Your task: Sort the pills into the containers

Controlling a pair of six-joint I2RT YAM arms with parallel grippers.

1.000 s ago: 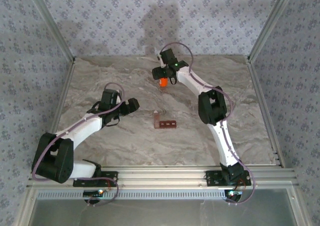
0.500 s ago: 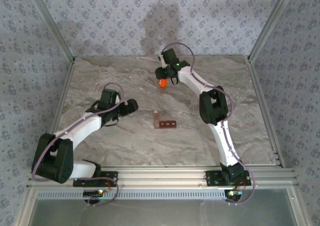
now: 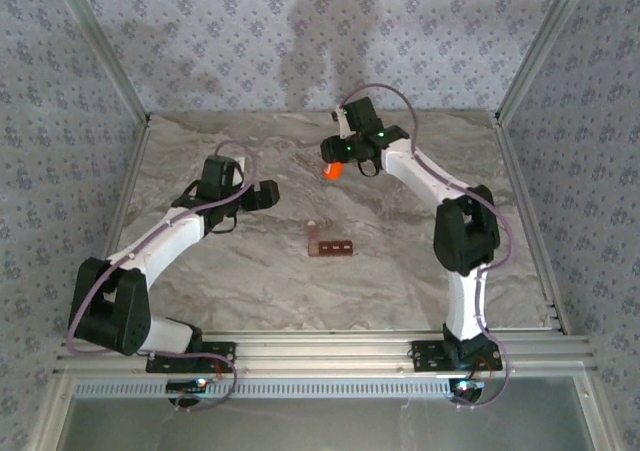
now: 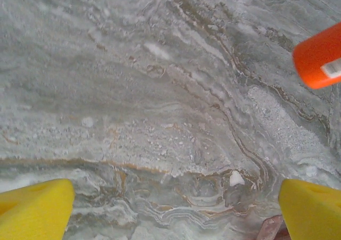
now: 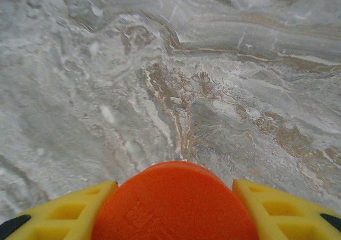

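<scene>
white arm links (image 3: 165,243), black joints (image 3: 462,233), purple cables (image 3: 378,86), yellow pincer fingers (image 5: 48,224)

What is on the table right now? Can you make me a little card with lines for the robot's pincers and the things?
Left pincer: open, holding nothing, over the marble table
Right pincer: shut on the orange bottle, towards the far side of the table
Containers: dark red-brown strip near the table's middle, between the two arms, nothing touching it
Orange bottle's place: away from the containers, on their far side
</scene>
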